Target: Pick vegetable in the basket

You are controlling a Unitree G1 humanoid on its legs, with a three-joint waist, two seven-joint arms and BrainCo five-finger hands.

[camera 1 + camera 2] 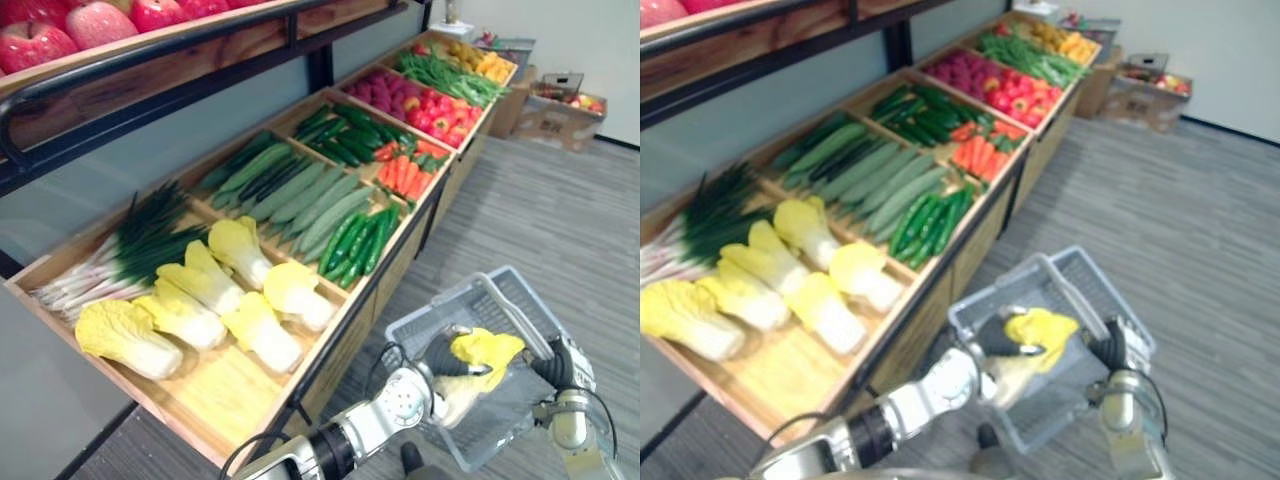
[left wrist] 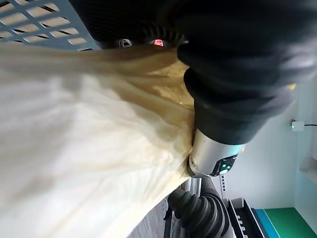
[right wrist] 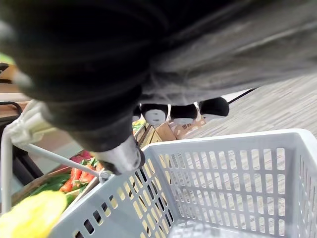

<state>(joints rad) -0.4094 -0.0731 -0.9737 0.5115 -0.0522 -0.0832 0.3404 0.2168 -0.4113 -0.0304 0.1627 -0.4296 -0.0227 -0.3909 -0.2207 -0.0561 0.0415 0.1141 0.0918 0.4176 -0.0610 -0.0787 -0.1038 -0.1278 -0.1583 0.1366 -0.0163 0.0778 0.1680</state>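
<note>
Wooden display shelf [image 1: 215,395]: spare cabbages [image 1: 180,312] in a loose row, ruffled yellow leaf, waxy white stalk.
Left hand [image 1: 442,356]: fingers clamped round napa cabbage [image 1: 488,348], which hangs over basket [image 1: 428,314], not yet set down inside.
Basket: grey plastic lattice, rigid, rectangular.
Right hand [image 1: 562,368]: fingers wrapped on basket handle [image 1: 520,318].
Handling advice: lower cabbage stalk-first, release close to basket bottom, hold basket level.
</note>
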